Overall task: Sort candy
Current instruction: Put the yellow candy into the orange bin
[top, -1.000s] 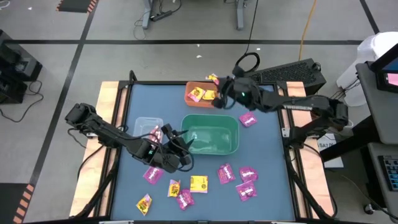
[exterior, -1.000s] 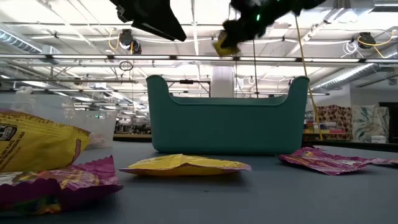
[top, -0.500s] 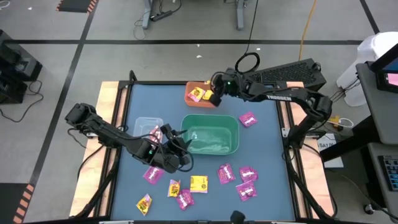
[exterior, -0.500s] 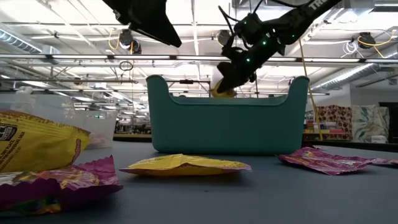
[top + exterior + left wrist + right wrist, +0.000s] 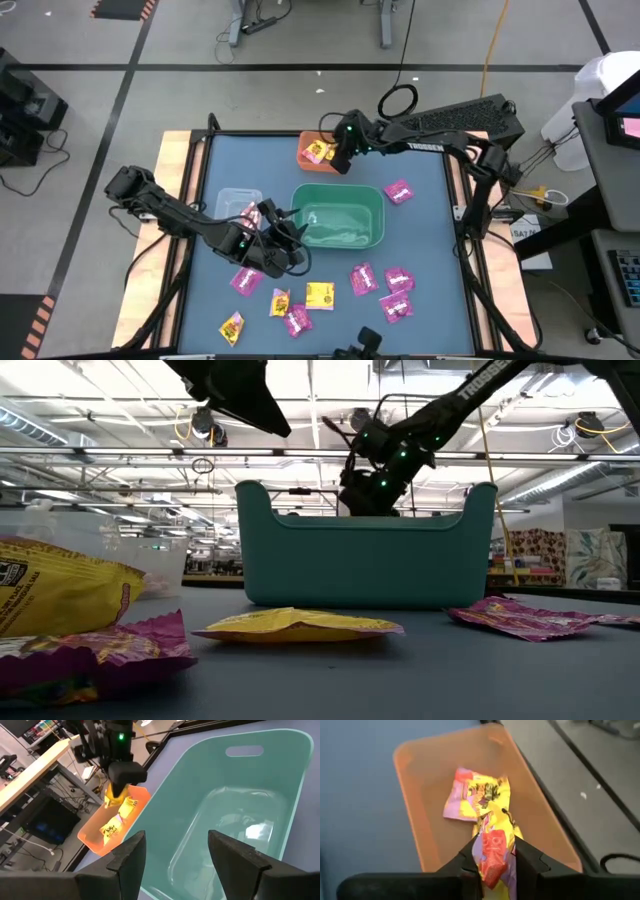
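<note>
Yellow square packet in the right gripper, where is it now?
The yellow square packet, between the right gripper fingers, is over the orange plastic bin at the table's far edge.

Yellow candy packet (image 5: 492, 855) pinched over the far orange bin (image 5: 410, 810), another yellow packet (image 5: 477, 795) inside it, pink packets (image 5: 397, 190) and yellow packets (image 5: 319, 295) flat on the table's near side
</note>
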{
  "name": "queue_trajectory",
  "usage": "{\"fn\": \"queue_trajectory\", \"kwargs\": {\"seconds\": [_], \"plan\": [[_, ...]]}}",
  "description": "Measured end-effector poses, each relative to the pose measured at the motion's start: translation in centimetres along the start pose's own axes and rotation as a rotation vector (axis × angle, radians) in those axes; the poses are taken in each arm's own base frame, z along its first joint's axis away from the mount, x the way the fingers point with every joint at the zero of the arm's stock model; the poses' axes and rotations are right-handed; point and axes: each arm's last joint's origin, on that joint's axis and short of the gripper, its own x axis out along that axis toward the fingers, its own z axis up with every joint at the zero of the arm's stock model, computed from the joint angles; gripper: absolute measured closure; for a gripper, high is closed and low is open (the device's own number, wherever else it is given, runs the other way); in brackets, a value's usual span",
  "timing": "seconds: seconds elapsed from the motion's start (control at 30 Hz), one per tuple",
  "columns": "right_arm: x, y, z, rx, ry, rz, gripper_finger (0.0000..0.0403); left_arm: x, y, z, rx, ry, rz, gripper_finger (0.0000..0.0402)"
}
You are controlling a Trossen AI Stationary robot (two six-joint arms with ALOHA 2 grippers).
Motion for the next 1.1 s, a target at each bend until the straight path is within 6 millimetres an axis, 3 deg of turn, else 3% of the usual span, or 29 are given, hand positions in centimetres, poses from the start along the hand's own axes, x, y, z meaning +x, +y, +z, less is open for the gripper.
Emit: {"fn": "queue_trajectory", "kwargs": {"seconds": [0.3, 0.4, 0.53, 0.7, 0.83, 0.97, 1.1], "plan": [[0.5, -0.1, 0.6, 0.011, 0.014, -0.012, 0.0262, 0.0, 0.0, 0.0, 0.008, 0.005, -0.016, 0.0182], [-1.2, -0.1, 1.4, 0.019, 0.015, -0.009, 0.0239, 0.0, -0.1, 0.0, 0.007, 0.012, -0.045, 0.0182], [-6.1, 1.6, 2.8, -0.007, -0.013, 0.021, 0.0222, -0.5, -0.4, 0.0, -0.001, 0.014, -0.095, 0.0182], [-13.2, 7.0, 3.2, -0.126, -0.081, 0.102, 0.0220, -1.9, -0.9, 0.3, -0.043, -0.020, -0.161, 0.0182], [-18.4, 12.5, 2.1, -0.265, -0.154, 0.191, 0.0220, -3.9, -2.3, 0.0, -0.148, -0.020, -0.293, 0.0182], [-21.5, 17.8, -0.5, -0.374, -0.219, 0.324, 0.0220, -6.8, -4.4, -0.7, -0.227, -0.016, -0.453, 0.0182], [-22.9, 23.1, -4.2, -0.437, -0.266, 0.446, 0.0220, -9.8, -6.8, -1.6, -0.280, -0.054, -0.565, 0.0182]]}}
